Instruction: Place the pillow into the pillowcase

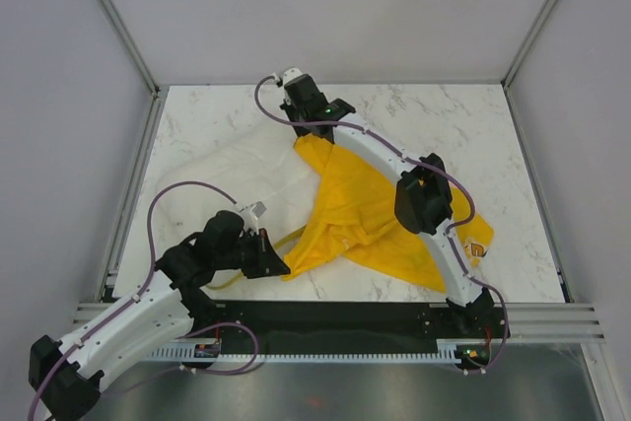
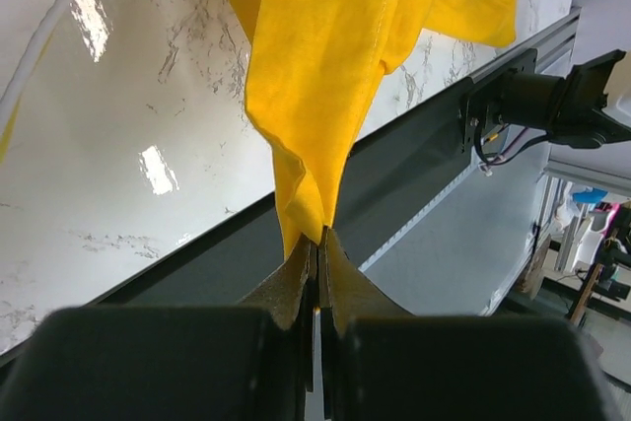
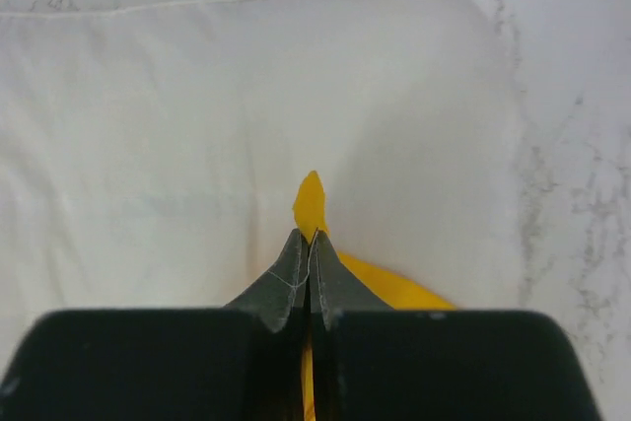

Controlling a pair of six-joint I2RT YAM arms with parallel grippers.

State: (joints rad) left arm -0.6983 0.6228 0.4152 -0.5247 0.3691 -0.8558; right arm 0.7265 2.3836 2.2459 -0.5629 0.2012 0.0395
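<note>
The left arm [image 1: 128,317] lies low and bent, its claw [image 2: 321,236] pressed shut on a fold of the pillowcase [image 2: 335,66]. The right arm [image 1: 375,150] reaches far forward with its elbow raised, its claw [image 3: 309,239] closed on a tip of the same cloth.

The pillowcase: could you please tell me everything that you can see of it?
The pillowcase is thin, bright yellow fabric, crumpled and folded rather than spread flat. It lies on the marble table, to the right of the white pillow. The left gripper is shut on its near-left corner, where the cloth gathers into pleats. The right gripper is shut on its far edge, with a small yellow tip poking out over the pillow. Its opening cannot be made out.
</note>
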